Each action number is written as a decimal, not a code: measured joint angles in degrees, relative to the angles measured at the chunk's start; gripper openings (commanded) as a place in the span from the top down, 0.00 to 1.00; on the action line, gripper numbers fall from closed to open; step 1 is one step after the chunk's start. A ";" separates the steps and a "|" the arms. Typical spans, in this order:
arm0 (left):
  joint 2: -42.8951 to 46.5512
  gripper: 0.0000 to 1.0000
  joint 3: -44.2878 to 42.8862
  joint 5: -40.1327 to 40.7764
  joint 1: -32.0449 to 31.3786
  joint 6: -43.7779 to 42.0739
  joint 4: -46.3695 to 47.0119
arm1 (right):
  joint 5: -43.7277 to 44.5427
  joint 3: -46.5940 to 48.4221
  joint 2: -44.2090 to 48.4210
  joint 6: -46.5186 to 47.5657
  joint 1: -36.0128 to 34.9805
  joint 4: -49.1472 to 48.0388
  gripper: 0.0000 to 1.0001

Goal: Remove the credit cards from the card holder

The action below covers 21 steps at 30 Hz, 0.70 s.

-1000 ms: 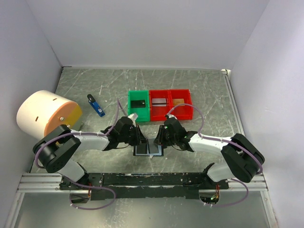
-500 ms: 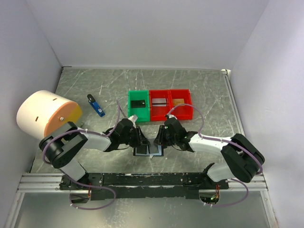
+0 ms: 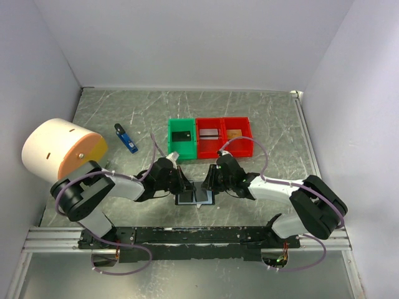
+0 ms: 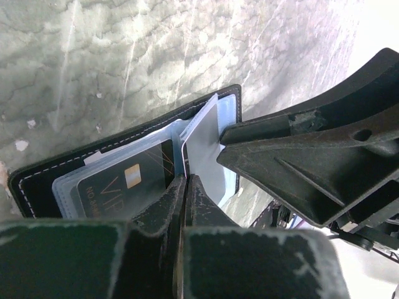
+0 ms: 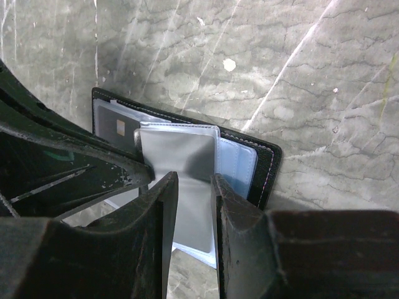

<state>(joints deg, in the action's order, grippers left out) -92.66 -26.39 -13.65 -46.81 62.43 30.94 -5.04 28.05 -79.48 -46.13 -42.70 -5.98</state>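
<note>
1. Your card holder (image 3: 195, 198) lies open on the tabletop (image 3: 274, 124) close to its front edge, between the two hands, with its pale plastic sleeves fanned upward.
2. Your left hand (image 3: 185, 182) is at the holder's left side. In its wrist view the left hand (image 4: 186, 180) has its fingers pressed together, with the tips at the edge of a clear sleeve. You cannot tell whether that edge is caught between them.
3. Just left of those tips a black card (image 4: 124, 184) with a gold chip sits inside a sleeve, over the black leather of the card holder (image 4: 37, 187).
4. Your right hand (image 3: 207, 180) is at the holder's right side. In its wrist view the right hand (image 5: 192, 179) has its fingers apart. A grey-clear sleeve leaf (image 5: 184, 156) shows through the gap, and nothing is clamped.
5. One right finger (image 4: 293, 149) lies against that raised sleeve.
6. Behind the holder, a green bin (image 3: 169, 140) holds a black card (image 3: 181, 136). The two red bins (image 3: 223, 140) beside it hold a silvery card (image 3: 210, 132) and an orange-gold card (image 3: 234, 132).
</note>
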 measured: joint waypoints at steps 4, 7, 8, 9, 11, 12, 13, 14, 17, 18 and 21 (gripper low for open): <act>2.40 0.87 -0.20 0.96 -0.31 -0.92 -3.41 | -0.11 0.00 0.00 -0.02 0.07 0.11 0.71; 3.65 0.82 -0.85 1.46 -0.28 -2.16 -6.56 | -0.15 0.00 0.00 -0.02 0.13 0.11 0.71; 3.74 0.79 -1.09 1.46 -0.28 -2.49 -7.15 | -0.20 0.00 0.00 -0.02 0.13 0.09 0.71; 3.76 0.76 -1.16 1.46 -0.28 -2.71 -7.41 | -0.24 0.00 -0.02 -0.02 0.17 0.09 0.71; 3.76 0.74 -1.16 1.44 -0.28 -3.08 -7.67 | -0.37 0.00 -0.07 0.00 0.22 0.07 0.71; 3.76 0.73 -1.14 1.36 -0.28 -3.10 -7.69 | -0.39 0.00 -0.07 0.00 0.24 0.04 0.71; 3.76 0.73 -1.05 1.14 -0.28 -3.10 -7.50 | -0.46 0.00 -0.07 0.00 0.26 0.04 0.71; 3.72 0.73 -0.87 0.79 -0.28 -3.06 -7.04 | -0.50 0.00 -0.07 0.00 0.28 0.04 0.71; 3.13 0.78 0.13 -0.52 -0.28 -2.36 -4.04 | -0.55 -0.07 -0.07 0.00 0.28 -0.07 0.71; 2.89 0.81 0.59 -0.83 -0.28 -1.97 -2.97 | -0.55 -0.11 -0.07 0.00 0.28 -0.13 0.71; 2.32 0.90 2.29 -1.57 -0.28 -0.85 0.24 | -0.57 -0.13 -0.07 -0.02 0.33 -0.17 0.71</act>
<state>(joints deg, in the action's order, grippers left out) -90.35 -24.10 -15.22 -47.09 61.58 31.18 -5.61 27.92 -79.55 -46.15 -42.37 -6.15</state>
